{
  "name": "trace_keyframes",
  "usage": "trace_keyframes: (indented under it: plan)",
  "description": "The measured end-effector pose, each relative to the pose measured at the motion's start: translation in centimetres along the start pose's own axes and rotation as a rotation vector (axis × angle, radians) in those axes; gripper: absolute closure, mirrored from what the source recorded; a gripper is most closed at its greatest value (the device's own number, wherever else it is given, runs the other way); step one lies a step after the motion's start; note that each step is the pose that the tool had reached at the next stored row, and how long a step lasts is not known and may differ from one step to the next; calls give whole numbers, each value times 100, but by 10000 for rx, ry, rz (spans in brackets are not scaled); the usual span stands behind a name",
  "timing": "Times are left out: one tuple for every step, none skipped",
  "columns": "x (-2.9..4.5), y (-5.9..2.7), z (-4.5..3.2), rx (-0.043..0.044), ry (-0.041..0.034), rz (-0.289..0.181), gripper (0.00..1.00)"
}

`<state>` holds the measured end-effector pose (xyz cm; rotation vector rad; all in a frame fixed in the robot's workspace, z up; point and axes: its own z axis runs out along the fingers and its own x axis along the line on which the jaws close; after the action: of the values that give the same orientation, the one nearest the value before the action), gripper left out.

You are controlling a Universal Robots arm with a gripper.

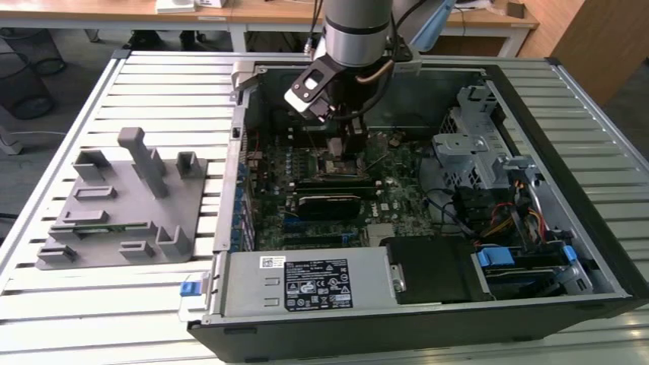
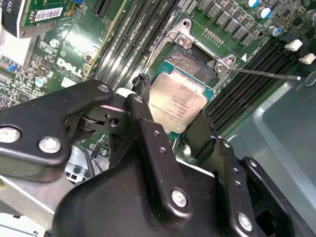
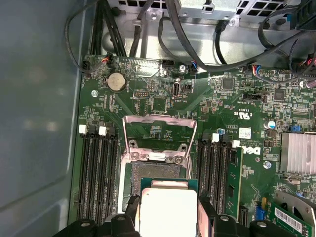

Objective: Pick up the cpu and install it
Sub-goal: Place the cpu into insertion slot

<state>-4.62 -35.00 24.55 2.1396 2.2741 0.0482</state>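
- The gripper [image 2: 174, 104] is clamped on the cpu [image 3: 168, 210] at two opposite edges, just above the socket [image 3: 154, 170].
- Possible trouble: if the cpu goes down tilted or shifted, the bare socket contacts may bend.
- The socket has nothing seated.
- The computer case [image 1: 406, 334] holds the motherboard [image 1: 406, 163]. In the exterior view, the gripper is at 11 o'clock from its middle.

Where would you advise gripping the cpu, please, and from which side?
By two opposite thin edges, coming from above: the cpu is a flat square held over the socket, so only its edges offer purchase. The fingers pinch it that way.
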Motion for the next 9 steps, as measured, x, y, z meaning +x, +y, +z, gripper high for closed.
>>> trace_keyframes:
  plan:
    - [0, 0, 3, -1, 2, 0, 45]
    - [0, 0, 6, -2, 3, 0, 45]
    - [1, 0, 10, -3, 3, 1, 45]
    - [2, 0, 14, -2, 3, 3, 45]
    - [5, -1, 18, -1, 1, 8, 45]
    - [9, -1, 24, -1, 1, 11, 45]
    - [15, 0, 31, -2, 2, 10, 45]
    - [23, 0, 38, -2, 2, 9, 45]
    - [28, 0, 45, -3, 3, 13, 45]
